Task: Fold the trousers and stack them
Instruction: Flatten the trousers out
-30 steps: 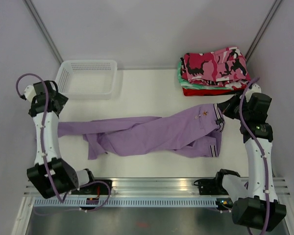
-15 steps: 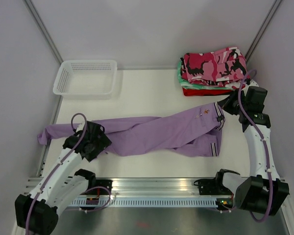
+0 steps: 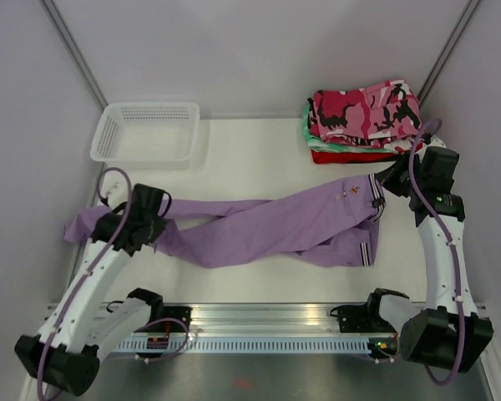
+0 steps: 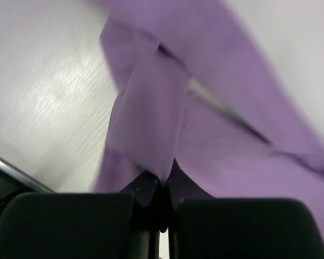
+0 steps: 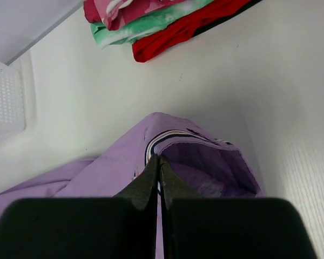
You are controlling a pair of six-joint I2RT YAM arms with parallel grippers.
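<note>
The lilac trousers (image 3: 275, 225) lie stretched across the table, waistband to the right and legs to the left. My left gripper (image 3: 156, 227) is shut on a fold of one lilac leg (image 4: 151, 124), which rises out of its jaws (image 4: 163, 181). My right gripper (image 3: 386, 185) is shut on the striped waistband (image 5: 205, 143), pinching its edge (image 5: 159, 162). The camouflage trousers (image 3: 367, 109) sit folded on top of a stack at the back right.
Under the camouflage pair lie a green-and-white garment (image 3: 317, 138) and a red one (image 3: 342, 156). A white mesh basket (image 3: 146, 134) stands at the back left. A metal rail (image 3: 259, 317) runs along the near edge. Walls close in both sides.
My left arm swung from the far left edge down to the near lilac leg, closed on it and drew it slightly back and left. The right arm barely moved.
</note>
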